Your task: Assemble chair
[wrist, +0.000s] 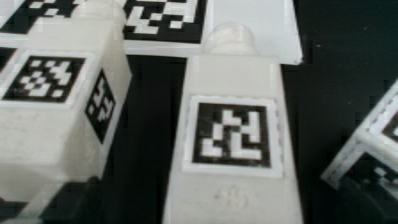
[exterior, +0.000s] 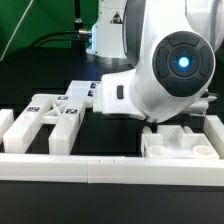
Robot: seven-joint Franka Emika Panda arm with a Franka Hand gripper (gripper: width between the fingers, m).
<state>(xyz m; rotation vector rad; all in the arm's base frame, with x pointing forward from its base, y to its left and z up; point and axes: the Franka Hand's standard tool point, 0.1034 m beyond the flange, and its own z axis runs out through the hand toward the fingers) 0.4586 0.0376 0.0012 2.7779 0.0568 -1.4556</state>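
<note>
Black table (exterior: 110, 135) is seen beneath white chair parts (exterior: 50, 118). A tagged leg (wrist: 231, 130) is seen lying just beside a chunkier tagged piece (wrist: 63, 100), a dark gap between them. The leg is judged light, stiff and smooth, best gripped across its narrow sides. The pincer is not clenched.

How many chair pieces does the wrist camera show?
3: a tagged block, a long tagged piece beside it, a third piece at the edge. More may be hidden.
</note>
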